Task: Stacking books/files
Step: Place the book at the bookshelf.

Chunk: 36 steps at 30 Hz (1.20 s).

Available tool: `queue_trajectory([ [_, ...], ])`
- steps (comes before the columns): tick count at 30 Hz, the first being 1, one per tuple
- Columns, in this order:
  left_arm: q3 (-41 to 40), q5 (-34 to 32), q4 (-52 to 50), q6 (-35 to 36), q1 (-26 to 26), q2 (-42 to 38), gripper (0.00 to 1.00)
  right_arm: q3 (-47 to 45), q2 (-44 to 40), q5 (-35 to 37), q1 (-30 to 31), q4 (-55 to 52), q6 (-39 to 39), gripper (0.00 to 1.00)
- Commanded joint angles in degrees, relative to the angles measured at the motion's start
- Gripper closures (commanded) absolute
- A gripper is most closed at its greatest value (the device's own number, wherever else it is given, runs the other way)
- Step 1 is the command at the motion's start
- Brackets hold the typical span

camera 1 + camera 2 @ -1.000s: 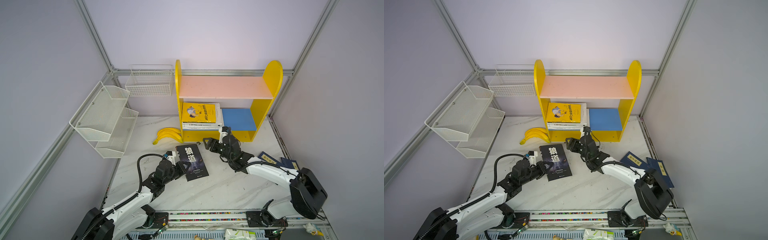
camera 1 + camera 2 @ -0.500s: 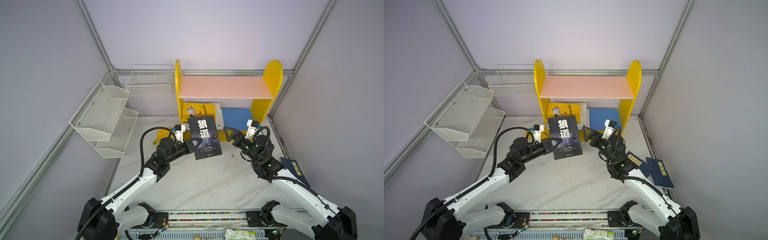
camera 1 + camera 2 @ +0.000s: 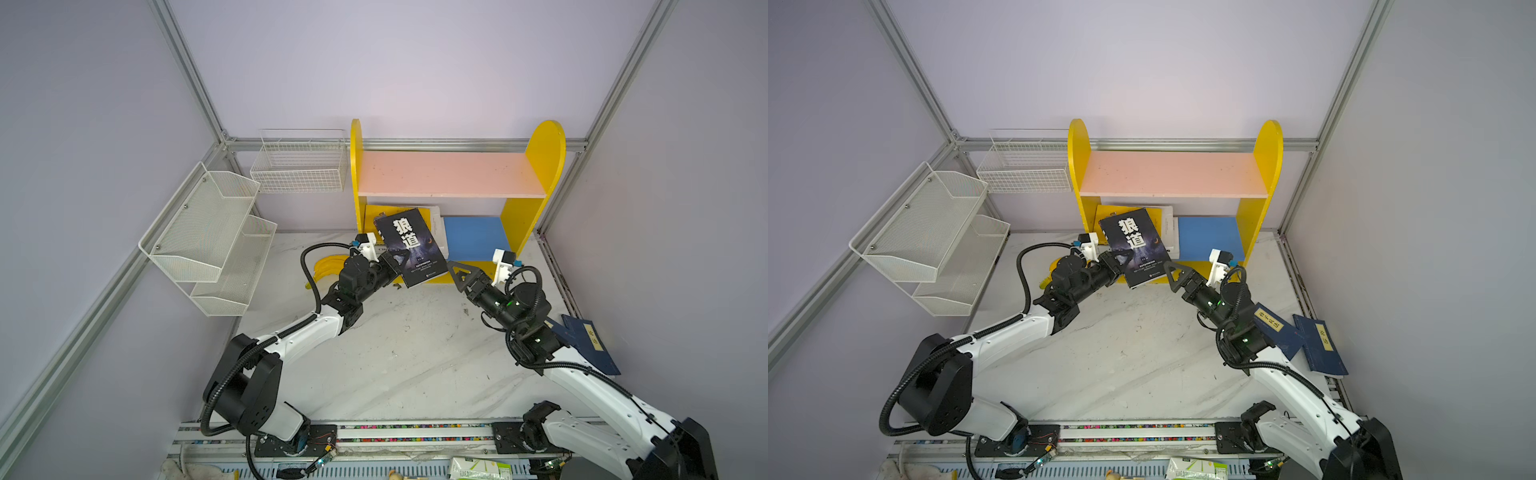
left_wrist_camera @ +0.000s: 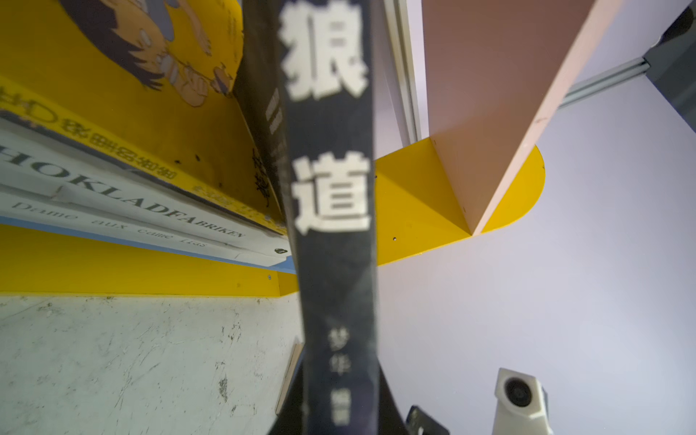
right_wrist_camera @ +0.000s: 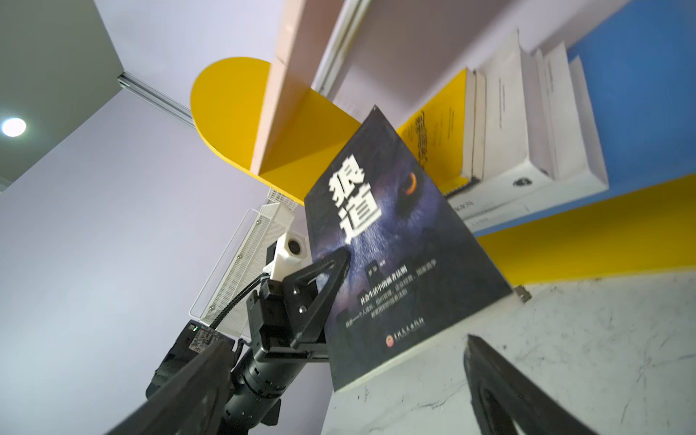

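— While the left gripper (image 3: 397,264) is clamped on the black book (image 3: 411,245), how does that book sit against the shelf (image 3: 451,176)?

— Off the table (image 3: 395,353), tilted, cover up. Its top edge leans toward the shelf's lower opening, left half. Its bottom edge hangs out past the shelf's front lip. The grip is on the book's lower left edge, with one finger (image 5: 305,301) laid flat across the cover.

— Anything behind it?

— A yellow book (image 4: 94,113) lies in the shelf's lower level, left side, on top of white books (image 5: 527,132). The black book hides most of it in both top views. I can't tell whether the two touch. The shelf's blue floor shows to the right of that stack.

— Right gripper?

— The right gripper (image 3: 459,276) is just in front of the shelf's middle, jaws spread wide, holding nothing. It points at the black book's lower right corner and is very near it. Contact is not clear.

— Other books?

— A navy book (image 3: 1273,328) with a yellow label lies partly under the right arm. A second navy book (image 3: 1318,345) is just beside it. Both lie flat on the table, well out in front of the shelf's right end.

— Else?

— Bananas (image 3: 326,266) are on the table by the shelf's left foot, half hidden behind the left arm.
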Motion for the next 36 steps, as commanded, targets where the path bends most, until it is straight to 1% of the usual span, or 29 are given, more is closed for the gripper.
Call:
queue_trajectory([
  [1, 6.54, -4.62, 13.24, -3.57, 0.42, -1.47, 1.0, -2.95, 4.44, -5.12, -0.18, 12.33, 7.28, 0.03],
  [5, 5.99, -5.61, 14.1, -4.39, 0.46, -1.38, 1.0, -3.03, 9.23, -7.33, -0.16, 18.7, 9.7, 0.04],
  [8, 5.14, -6.07, 14.33, -4.83, 0.4, -1.29, 1.0, -2.67, 11.6, -8.02, -0.18, 23.48, 9.75, 0.04],
  [12, 3.93, -7.06, 14.52, -5.77, 0.46, -1.41, 1.0, 0.76, 14.57, -8.25, -0.14, 23.01, 8.22, 0.04],
  [14, 3.97, -6.8, 14.94, -6.0, 0.51, -1.3, 1.0, 1.92, 16.81, -8.88, -0.13, 24.73, 9.1, 0.04],
  [18, 4.01, -6.17, 15.71, -6.61, 0.44, -1.16, 1.0, 3.51, 22.51, -9.88, -0.17, 30.36, 12.58, 0.09],
  [21, 3.57, -5.83, 16.3, -7.13, 0.47, -1.05, 1.0, 4.79, 25.84, -10.13, -0.1, 34.8, 14.47, 0.17],
  [26, 2.63, -5.16, 17.52, -7.95, 0.46, -0.91, 1.0, 7.12, 29.24, -8.77, -0.07, 37.71, 16.15, 0.44],
  [30, 1.79, -4.55, 18.42, -8.26, 0.46, -0.68, 1.0, 6.79, 30.4, -6.53, -0.07, 42.9, 18.04, 0.58],
  [36, 1.51, -2.84, 20.16, -8.93, 0.47, 0.44, 1.0, 8.4, 32.07, -6.34, -0.07, 44.07, 18.94, 0.74],
])
